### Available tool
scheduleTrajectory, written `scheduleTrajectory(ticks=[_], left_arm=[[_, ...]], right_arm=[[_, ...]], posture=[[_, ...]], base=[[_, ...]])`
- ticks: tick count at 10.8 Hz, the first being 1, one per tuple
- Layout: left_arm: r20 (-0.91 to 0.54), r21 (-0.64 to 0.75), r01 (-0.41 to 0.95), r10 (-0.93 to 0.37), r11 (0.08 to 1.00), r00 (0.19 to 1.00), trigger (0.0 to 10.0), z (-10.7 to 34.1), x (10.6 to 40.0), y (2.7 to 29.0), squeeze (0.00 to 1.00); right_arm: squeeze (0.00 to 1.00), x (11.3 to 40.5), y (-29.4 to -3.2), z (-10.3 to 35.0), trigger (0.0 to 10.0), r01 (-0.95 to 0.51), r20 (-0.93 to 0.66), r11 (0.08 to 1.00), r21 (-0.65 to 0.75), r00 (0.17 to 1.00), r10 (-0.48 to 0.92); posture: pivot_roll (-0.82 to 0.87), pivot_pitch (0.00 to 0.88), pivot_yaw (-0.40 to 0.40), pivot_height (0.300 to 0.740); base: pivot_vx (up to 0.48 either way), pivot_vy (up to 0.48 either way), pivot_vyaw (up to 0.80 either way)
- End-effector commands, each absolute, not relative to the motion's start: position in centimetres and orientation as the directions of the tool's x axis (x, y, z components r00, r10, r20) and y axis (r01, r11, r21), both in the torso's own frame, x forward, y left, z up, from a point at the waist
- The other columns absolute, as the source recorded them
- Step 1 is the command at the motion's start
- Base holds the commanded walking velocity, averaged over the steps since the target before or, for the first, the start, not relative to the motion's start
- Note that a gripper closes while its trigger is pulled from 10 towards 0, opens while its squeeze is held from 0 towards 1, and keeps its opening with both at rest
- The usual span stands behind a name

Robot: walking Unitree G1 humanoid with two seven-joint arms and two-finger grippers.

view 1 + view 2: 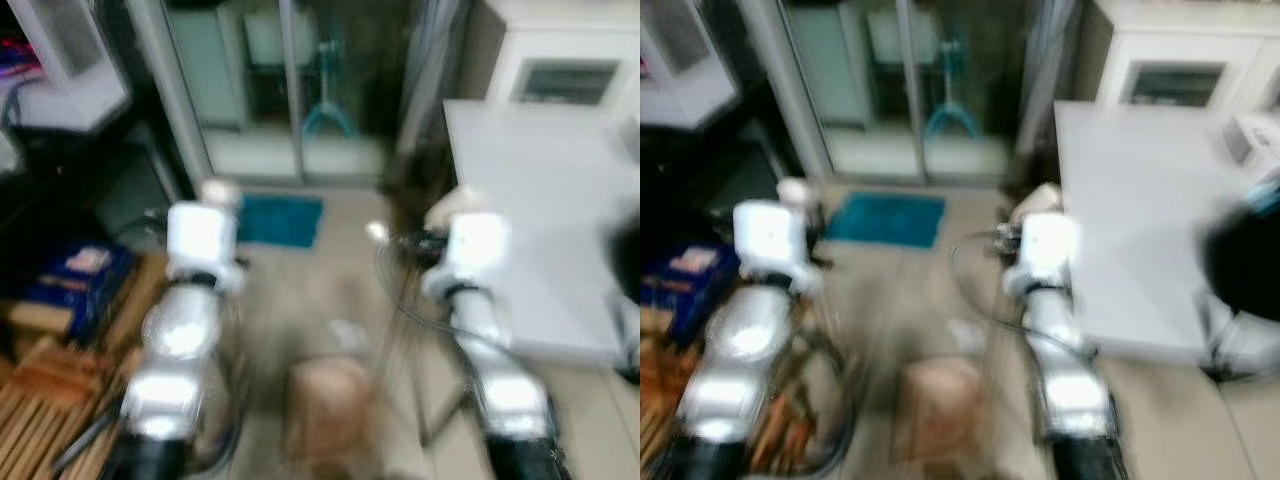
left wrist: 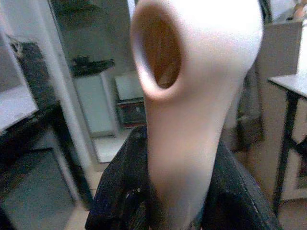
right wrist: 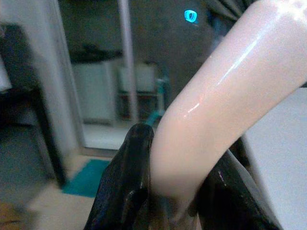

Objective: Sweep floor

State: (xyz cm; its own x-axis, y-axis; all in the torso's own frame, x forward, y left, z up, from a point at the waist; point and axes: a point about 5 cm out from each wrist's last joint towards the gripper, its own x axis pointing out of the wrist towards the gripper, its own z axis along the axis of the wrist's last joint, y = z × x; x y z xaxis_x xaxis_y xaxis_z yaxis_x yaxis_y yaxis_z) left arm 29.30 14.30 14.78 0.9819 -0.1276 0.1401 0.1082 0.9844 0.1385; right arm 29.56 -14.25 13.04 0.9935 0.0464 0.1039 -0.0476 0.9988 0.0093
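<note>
Two pale plastic handles: left claw clamped below the handle loop, right claw clamped on curved handle; light, stiff, glossy, likely slippery.

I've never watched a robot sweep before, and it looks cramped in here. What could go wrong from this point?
Each claw, left and right, grips a smooth cream handle, which might slip. The white table sits close beside the right arm and could get bumped. A brown box on the floor may block the sweep.
</note>
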Motion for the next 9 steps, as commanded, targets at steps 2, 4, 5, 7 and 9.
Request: scheduleTrajectory(ticks=[2,4,5,7,9], left_arm=[[0.189,0.155,0.084,-0.113,0.984,0.975,10.0,15.89,29.52,14.99,0.00],[0.188,0.156,0.083,-0.112,0.984,0.976,10.0,15.87,29.51,14.98,0.00],[0.188,0.155,0.084,-0.113,0.984,0.976,10.0,15.85,29.53,14.94,0.00],[0.184,0.152,0.090,-0.118,0.984,0.976,10.0,15.71,29.53,14.78,0.00],[0.184,0.151,0.089,-0.117,0.985,0.976,10.0,15.71,29.53,14.71,0.00]], right_arm=[[0.00,29.78,-13.33,14.41,10.0,-0.068,0.164,0.998,0.013,0.984,0.065],[0.00,29.77,-13.32,14.38,10.0,-0.069,0.163,0.997,0.016,0.984,0.066],[0.00,29.78,-13.37,14.37,10.0,-0.066,0.161,0.998,0.015,0.985,0.063],[0.00,29.78,-13.55,14.33,10.0,-0.056,0.155,0.998,0.021,0.986,0.052],[0.00,29.80,-13.62,14.37,10.0,-0.058,0.158,0.998,0.017,0.986,0.054]], posture=[[0.00,0.020,0.035,0.740],[0.00,0.022,0.035,0.740],[0.00,0.025,0.035,0.740],[-0.01,0.027,0.034,0.740],[-0.01,0.027,0.032,0.740]], base=[[0.456,0.000,0.00],[0.450,0.000,0.00],[0.454,0.000,0.00],[0.454,0.000,-0.40],[0.454,0.000,-0.40]])
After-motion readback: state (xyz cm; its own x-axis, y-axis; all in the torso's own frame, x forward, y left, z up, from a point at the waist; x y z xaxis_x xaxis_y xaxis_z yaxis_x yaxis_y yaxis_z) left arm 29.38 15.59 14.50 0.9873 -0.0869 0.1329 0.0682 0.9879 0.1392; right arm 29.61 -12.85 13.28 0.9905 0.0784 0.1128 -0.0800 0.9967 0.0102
